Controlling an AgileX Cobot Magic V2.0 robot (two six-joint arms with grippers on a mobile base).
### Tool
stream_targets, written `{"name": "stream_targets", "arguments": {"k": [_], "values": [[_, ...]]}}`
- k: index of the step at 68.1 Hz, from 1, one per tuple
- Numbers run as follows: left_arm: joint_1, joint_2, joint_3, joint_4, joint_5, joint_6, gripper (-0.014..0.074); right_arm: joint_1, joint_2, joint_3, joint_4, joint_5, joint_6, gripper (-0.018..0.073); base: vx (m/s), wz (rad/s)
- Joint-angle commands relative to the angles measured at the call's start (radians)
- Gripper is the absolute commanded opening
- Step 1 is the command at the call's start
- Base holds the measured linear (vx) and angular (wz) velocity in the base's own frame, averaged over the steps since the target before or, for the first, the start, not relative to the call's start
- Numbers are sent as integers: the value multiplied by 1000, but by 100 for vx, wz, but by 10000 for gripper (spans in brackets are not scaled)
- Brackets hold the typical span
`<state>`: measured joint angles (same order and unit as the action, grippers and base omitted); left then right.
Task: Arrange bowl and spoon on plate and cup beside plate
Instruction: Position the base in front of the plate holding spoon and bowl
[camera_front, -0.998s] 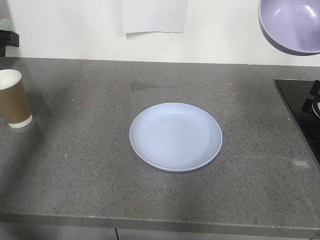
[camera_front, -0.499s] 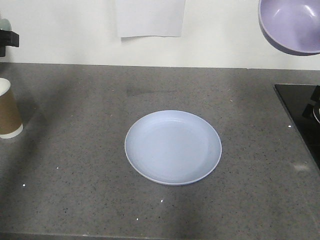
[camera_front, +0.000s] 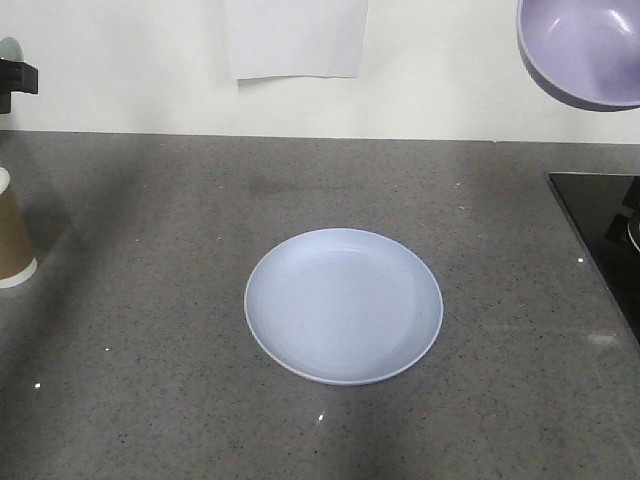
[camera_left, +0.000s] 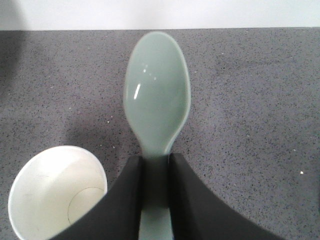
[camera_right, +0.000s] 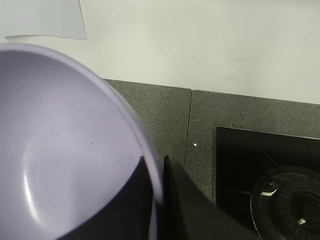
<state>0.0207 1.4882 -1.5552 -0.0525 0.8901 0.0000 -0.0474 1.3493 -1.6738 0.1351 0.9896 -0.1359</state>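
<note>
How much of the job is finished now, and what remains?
Nothing is placed yet: the plate lies bare. In hand: the right gripper pinches the bowl by its rim in the air; the left gripper holds the spoon by its handle. Left: both go onto the plate, then the cup, far off at the left, beside it.

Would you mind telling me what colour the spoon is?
Pale mint green; the spoon shows best in the left wrist view.
</note>
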Motion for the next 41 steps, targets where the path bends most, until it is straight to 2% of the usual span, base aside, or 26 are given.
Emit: {"name": "stream_targets", "arguments": {"k": [1, 41], "values": [[-4, -38, -32, -7, -59, -8, 3, -6, -26, -32, 6, -67, -5, -11, 4, -2], [-4, -38, -32, -7, -59, -8, 3, -6, -26, -32, 6, -67, -5, -11, 4, -2]]}}
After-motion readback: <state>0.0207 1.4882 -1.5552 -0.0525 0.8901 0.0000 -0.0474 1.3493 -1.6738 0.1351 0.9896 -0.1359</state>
